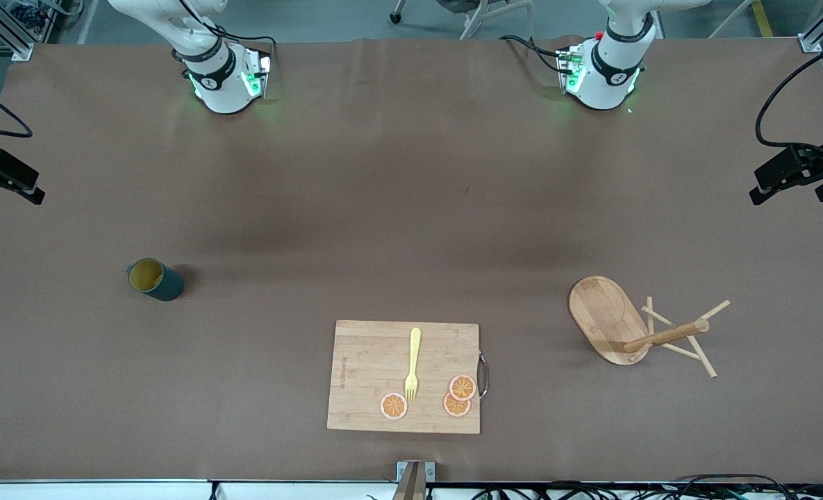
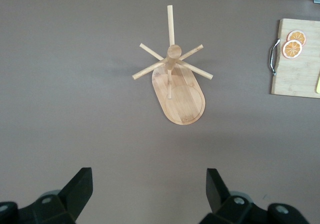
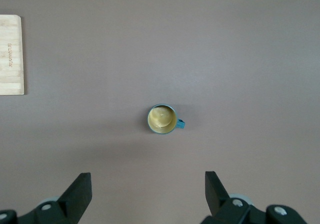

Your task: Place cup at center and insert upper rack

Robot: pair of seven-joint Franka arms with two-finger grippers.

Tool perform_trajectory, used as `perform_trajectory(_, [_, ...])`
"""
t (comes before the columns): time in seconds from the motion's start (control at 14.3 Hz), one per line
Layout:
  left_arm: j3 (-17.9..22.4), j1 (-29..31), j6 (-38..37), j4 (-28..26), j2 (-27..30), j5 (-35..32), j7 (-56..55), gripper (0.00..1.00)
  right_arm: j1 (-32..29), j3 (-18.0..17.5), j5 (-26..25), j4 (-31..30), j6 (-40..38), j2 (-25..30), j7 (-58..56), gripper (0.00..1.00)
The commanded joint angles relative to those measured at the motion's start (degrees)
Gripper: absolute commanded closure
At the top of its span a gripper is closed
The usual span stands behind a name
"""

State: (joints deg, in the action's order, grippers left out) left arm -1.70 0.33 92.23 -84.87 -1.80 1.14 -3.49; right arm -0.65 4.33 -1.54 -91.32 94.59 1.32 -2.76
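The left end effector (image 2: pixel 146 189) hangs high over the table (image 1: pixel 411 208) above the upper rack (image 2: pixel 175 77), its fingers (image 2: pixel 77 189) spread wide and holding nothing. The right end effector (image 3: pixel 145 191) hangs likewise over the cup (image 3: pixel 162 118), fingers (image 3: pixel 77 191) wide apart and empty.

The cup (image 1: pixel 154 278) stands upright toward the right arm's end of the table, its yellow inside showing. The upper rack (image 1: pixel 644 330) is at the left arm's end, well apart from the cup; it stands upright, oval base flat on the table, post and pegs only seeming to lean toward that end in the front view.

Between them, nearer the front camera, lies a wooden cutting board (image 1: pixel 369 375) with a metal handle (image 1: pixel 483 376), bearing a yellow fork (image 1: pixel 412 362) and three orange slices (image 1: pixel 393 405), two of them overlapping.

The table is covered in plain brown matte material. Both arm bases stand on its edge, green lights glowing. Black camera mounts and cables show at either end, and chair legs on a grey floor.
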Motion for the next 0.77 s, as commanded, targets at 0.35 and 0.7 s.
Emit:
perform_trajectory(0.35, [-0.4,-0.1,-0.6,0.7,0.0,-0.4,0.1,0.00,-0.5,-0.2,0.0,-0.4,0.4,0.0,0.3,0.00])
perform_trajectory(0.7, [-0.4,0.0,-0.6,0.7,0.0,-0.3,-0.2,0.00,-0.9,-0.1,0.5,-0.4,1.0,-3.4,0.4,0.00])
